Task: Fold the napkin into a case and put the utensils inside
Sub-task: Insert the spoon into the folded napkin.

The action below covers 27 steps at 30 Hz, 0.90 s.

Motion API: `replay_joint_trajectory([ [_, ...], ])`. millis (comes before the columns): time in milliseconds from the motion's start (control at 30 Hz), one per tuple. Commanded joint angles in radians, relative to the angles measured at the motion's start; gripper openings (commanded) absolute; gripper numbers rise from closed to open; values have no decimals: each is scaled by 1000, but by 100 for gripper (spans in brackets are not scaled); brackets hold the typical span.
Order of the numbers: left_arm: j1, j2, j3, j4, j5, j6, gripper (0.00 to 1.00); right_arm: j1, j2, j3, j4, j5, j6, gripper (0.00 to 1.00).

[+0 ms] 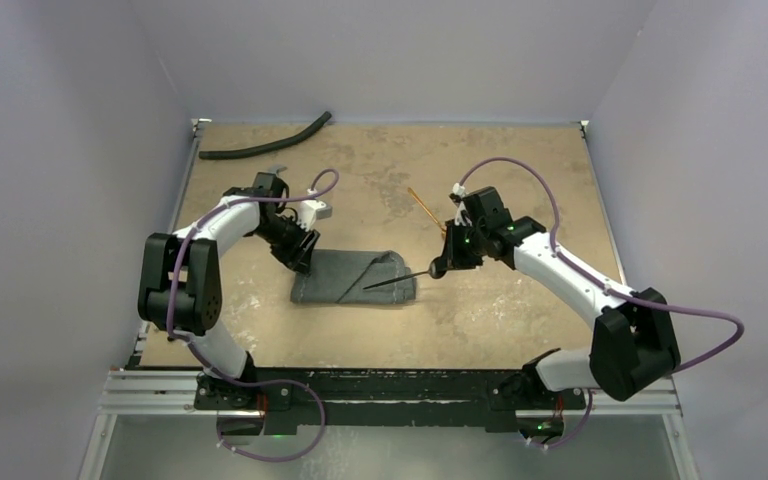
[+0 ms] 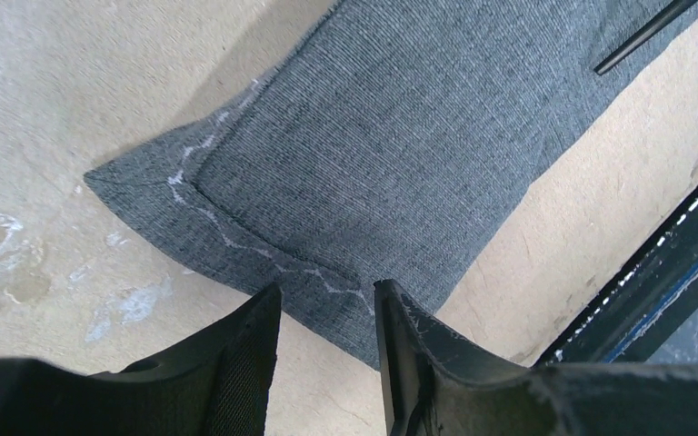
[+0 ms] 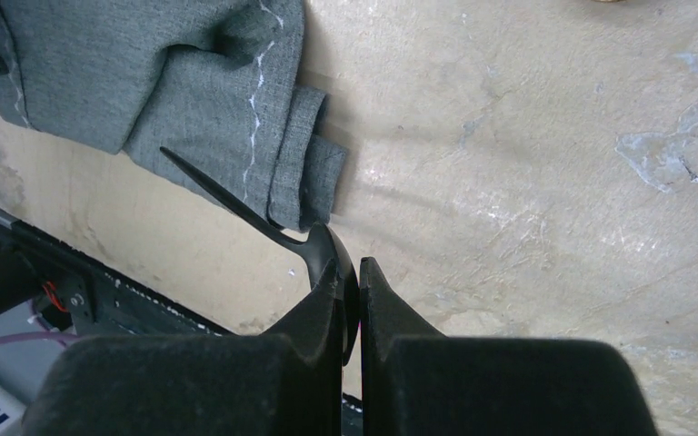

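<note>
Here's the left gripper (image 2: 327, 298), its two black fingers (image 2: 245, 354) parted right at the near stitched hem of the grey woven cloth napkin (image 2: 391, 154), which lies flat on the mottled tan tabletop (image 2: 45, 136). A thin black utensil handle (image 2: 641, 36) crosses the napkin's far right edge.

Right wrist view: the black spoon (image 3: 254, 213) has its bowl mostly buried between the fingers of the right gripper (image 3: 350, 282), with only the upper rim showing. The napkin (image 3: 173, 82) runs off the top edge.

Left wrist view: the napkin is cut by the top edge, and the spoon handle is cut at the top right corner.

Top view: the gold utensil (image 1: 426, 210) is too small to make out its ends. The left gripper (image 1: 298, 258) fingertips are dark and cannot be separated.
</note>
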Motion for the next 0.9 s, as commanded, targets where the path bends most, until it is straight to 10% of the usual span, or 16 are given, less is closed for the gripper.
replay_joint_trajectory([
  [0, -2, -34, -6, 62, 6, -25, 41, 1, 7, -6, 69, 21, 53, 0],
  [867, -2, -39, -78, 76, -6, 13, 37, 138, 104, -44, 280, 47, 264, 0],
])
